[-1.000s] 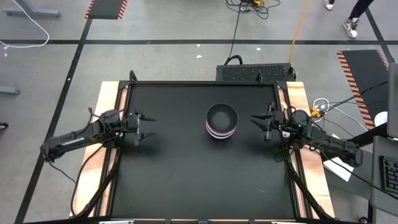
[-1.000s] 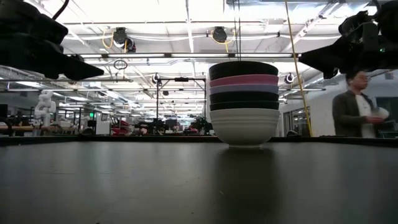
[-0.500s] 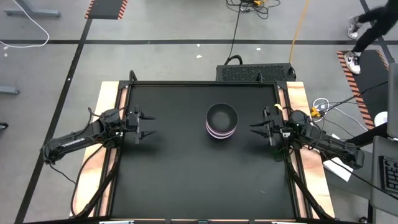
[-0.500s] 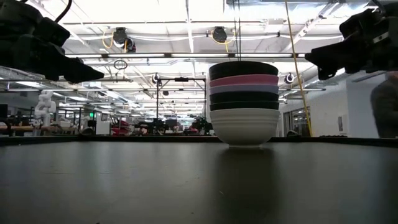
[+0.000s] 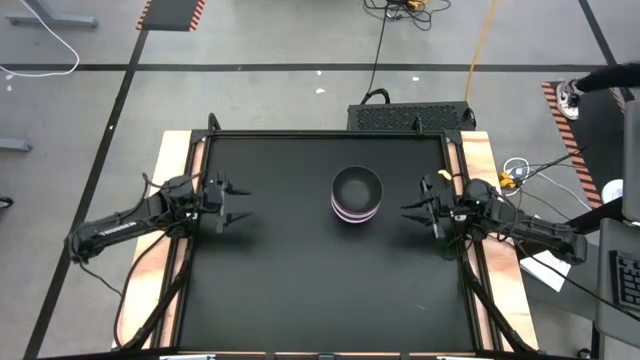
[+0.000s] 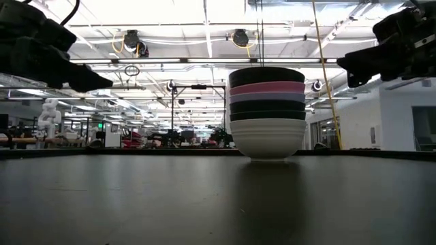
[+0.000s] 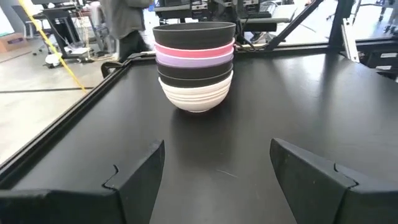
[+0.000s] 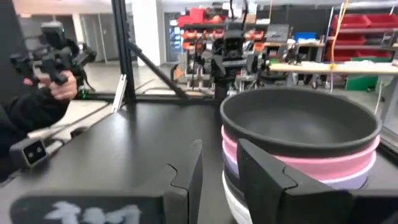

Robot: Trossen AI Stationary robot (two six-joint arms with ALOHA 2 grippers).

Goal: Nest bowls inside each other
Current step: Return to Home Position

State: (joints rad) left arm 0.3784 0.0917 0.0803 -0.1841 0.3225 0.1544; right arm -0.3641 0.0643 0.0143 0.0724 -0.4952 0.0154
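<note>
The bowls stood nested in one stack on the black worktop, right of its middle. A white bowl sat at the bottom, a black band above it, then the lavender bowl, the pink bowl and a black bowl on top. The left arm hung over the worktop's left edge, well apart from the stack, its jaws spread wide and empty. The right arm hung over the right edge, nearer the stack, its jaws parted narrowly and gripping nothing.
</note>
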